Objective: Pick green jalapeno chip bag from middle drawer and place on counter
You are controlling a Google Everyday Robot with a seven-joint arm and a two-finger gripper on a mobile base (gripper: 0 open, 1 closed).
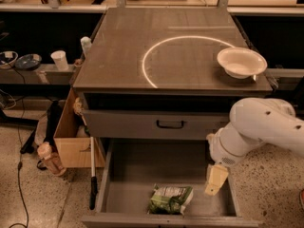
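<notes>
The green jalapeno chip bag (171, 198) lies crumpled on the grey floor of the open middle drawer (135, 172), near its front edge and a little right of centre. My gripper (216, 178) hangs from the white arm (256, 129) over the right side of the drawer, to the right of the bag and a little above it, apart from it. The counter (118, 51) with its white circle arc is above, on top of the cabinet.
A white bowl (241, 62) sits on the counter's right edge. A shut drawer front with a black handle (171, 124) is above the open drawer. A cardboard box (71, 137) and a stick (92, 170) stand left of the cabinet. A cup (60, 60) sits on a low shelf at the left.
</notes>
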